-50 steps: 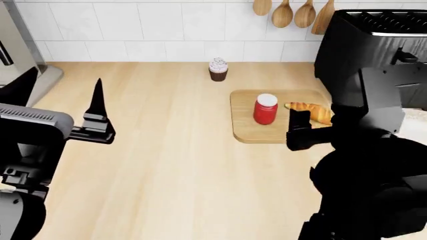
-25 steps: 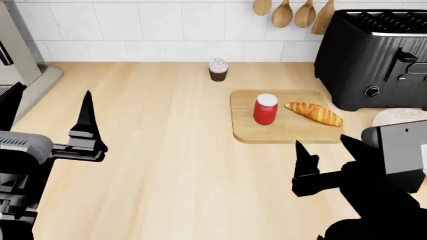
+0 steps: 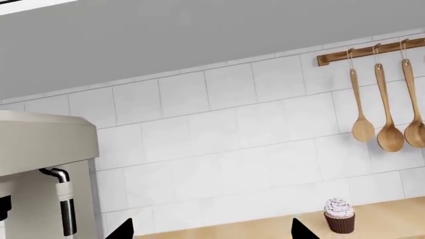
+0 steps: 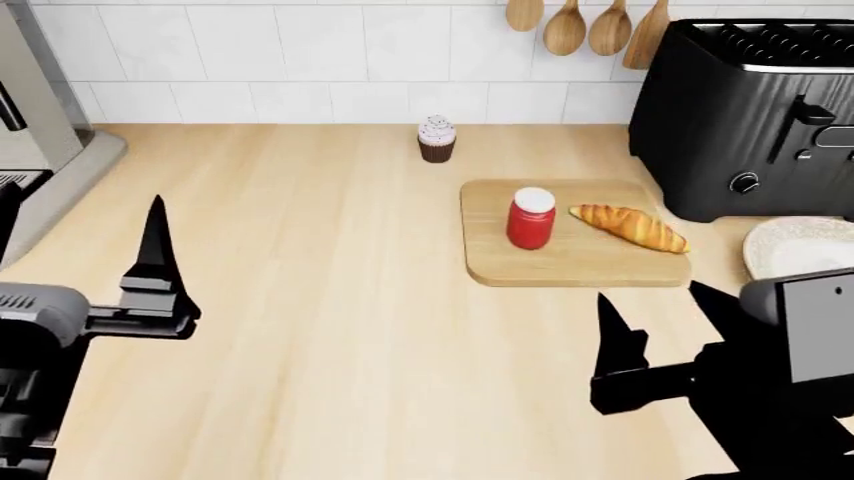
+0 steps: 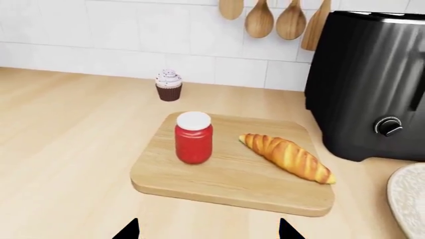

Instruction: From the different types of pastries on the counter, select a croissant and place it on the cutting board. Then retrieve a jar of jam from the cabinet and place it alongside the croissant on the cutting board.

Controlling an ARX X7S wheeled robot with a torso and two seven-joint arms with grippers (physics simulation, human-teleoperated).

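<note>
Coffee machine (image 4: 40, 110) stood at the far left of the counter (image 4: 320, 300), against the tiled wall (image 3: 219, 149). We saw our left gripper (image 4: 127, 300) low at the left, above bare wood, fingers apart and empty. Farther along, near the wall, the cupcake (image 4: 437, 138) stood upright, well apart from everything else. The cutting board (image 4: 534, 265) lay right of centre. On it the jam jar (image 4: 531, 218) stood upright on the left half, white lid on, and the croissant (image 4: 629, 227) lay just beside it on the right half, set at a slant; the two were near but not touching. Wooden spoons (image 4: 587, 25) hung on the wall above. A black toaster (image 4: 747, 110) stood just right of the board, with a white plate (image 4: 801, 245) in front of it. Our right gripper (image 4: 654, 345) hung nearer than the board, fingers spread, holding nothing.
</note>
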